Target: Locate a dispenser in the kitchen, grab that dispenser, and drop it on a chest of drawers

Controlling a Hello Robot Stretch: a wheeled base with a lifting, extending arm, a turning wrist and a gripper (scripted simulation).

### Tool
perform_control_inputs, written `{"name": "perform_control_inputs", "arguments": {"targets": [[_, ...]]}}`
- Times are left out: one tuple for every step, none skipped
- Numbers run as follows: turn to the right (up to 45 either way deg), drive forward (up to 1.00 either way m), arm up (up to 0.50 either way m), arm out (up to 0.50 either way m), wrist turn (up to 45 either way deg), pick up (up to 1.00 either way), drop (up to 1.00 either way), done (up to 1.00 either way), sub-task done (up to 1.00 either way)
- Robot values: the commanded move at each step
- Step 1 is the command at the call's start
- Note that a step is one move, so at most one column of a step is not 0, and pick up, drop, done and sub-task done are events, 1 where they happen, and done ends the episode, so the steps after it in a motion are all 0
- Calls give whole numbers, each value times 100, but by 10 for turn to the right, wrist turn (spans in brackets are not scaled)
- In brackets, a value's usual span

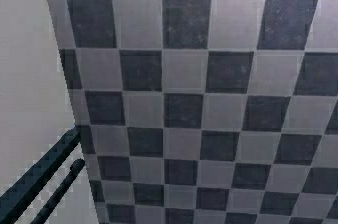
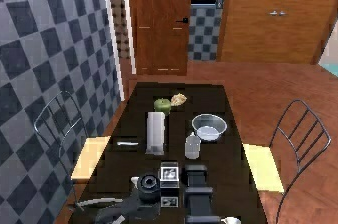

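In the forward view a plain pale wall (image 1: 12,90) meets a grey-and-dark chequered tile wall (image 1: 217,110) close ahead. In the arm side view that chequered wall (image 2: 27,90) fills a broad band beside a wire-backed chair with a yellow seat (image 2: 89,157). On the long dark worktop (image 2: 209,98), the claw (image 2: 127,200) is near the left edge; I cannot tell whether it holds anything. The small pale narrow-topped dispenser bottle (image 2: 192,146) stands right of middle, near a silver metal bowl (image 2: 209,126). Right of a second wire chair (image 2: 262,165) lies open red-brown wooden floor (image 2: 277,85).
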Motion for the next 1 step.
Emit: {"name": "perform_control_inputs", "arguments": {"targets": [[0, 0, 0, 0, 450, 0, 0, 0, 0]]}}
